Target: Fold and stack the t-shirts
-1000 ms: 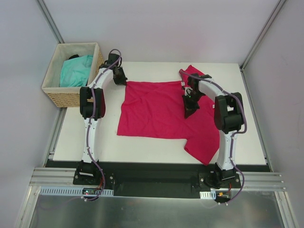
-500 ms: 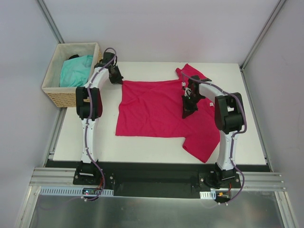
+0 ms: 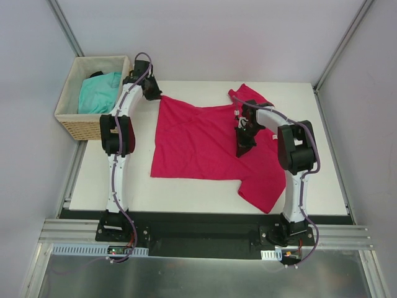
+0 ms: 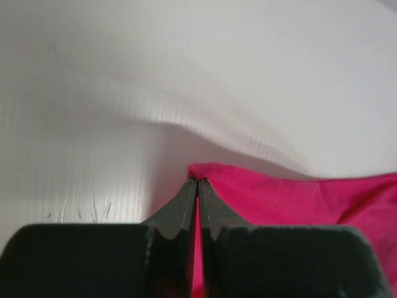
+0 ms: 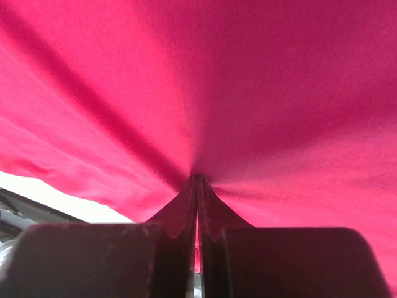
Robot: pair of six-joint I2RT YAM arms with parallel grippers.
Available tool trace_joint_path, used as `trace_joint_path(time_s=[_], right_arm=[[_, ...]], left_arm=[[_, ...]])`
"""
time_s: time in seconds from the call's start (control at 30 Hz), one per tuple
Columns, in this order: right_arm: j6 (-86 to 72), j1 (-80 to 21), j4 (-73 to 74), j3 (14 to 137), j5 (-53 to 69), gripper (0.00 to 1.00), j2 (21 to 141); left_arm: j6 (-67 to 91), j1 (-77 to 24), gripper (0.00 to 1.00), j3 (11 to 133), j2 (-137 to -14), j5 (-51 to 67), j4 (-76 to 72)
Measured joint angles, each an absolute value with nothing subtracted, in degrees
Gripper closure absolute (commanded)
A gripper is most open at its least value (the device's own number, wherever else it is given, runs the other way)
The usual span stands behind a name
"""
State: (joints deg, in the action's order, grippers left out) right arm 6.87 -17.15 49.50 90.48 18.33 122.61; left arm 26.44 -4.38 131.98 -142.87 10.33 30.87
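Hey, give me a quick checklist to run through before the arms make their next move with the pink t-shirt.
Left gripper shut on a corner of the pink t-shirt: ok.
Right gripper shut on the same t-shirt: ok.
T-shirt spread flat on the table: not ok, creased.
Turquoise t-shirt out of the way, in the basket: ok.
Which side faces up: cannot tell.

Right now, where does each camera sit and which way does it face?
Top external: fixed above and behind the arms, looking down on table, pink t-shirt and basket; both arms show.
Left wrist: on the left arm, looking along the left jaws, shut on a shirt corner.
Right wrist: on the right arm; right jaws show, shut on fabric filling the view.
Shared: all see the pink t-shirt.
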Motion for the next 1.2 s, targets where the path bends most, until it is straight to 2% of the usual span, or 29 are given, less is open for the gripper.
trace_joint_path(time_s=[0.13, 0.47, 0.5, 0.57, 0.6, 0.73, 1.0, 1.2], right_arm=[[6.96, -17.41, 51.33, 91.79, 18.55, 0.99, 123.7], [7.05, -17.47, 54.02, 94.08, 18.98, 0.99, 125.43], [7.05, -17.47, 54.11, 94.19, 19.0, 0.99, 125.47], [7.03, -17.47, 54.22, 94.28, 19.0, 0.99, 125.56], [7.03, -17.47, 54.22, 94.3, 19.0, 0.99, 125.56], [6.72, -17.47, 54.22, 94.3, 18.96, 0.99, 125.56], [5.98, -17.52, 54.22, 94.89, 18.22, 0.99, 125.43], [5.15, -17.43, 54.65, 104.22, 15.46, 0.99, 124.62]], left_arm=[[26.63, -3.99, 1.0, 135.13, -144.16, 10.02, 30.3], [26.63, -1.74, 1.0, 134.1, -144.9, 9.69, 30.68], [26.63, -1.63, 0.92, 134.08, -144.99, 9.65, 30.83], [26.7, -1.43, 0.83, 134.08, -145.08, 9.87, 30.83], [26.74, -1.43, 0.71, 134.08, -145.08, 10.02, 30.76], [26.92, -1.43, 0.38, 134.08, -145.08, 12.1, 30.63], [26.35, -1.5, 0.34, 133.47, -145.08, 14.9, 30.22], [26.35, -1.43, 0.32, 134.65, -144.18, 15.92, 29.69]])
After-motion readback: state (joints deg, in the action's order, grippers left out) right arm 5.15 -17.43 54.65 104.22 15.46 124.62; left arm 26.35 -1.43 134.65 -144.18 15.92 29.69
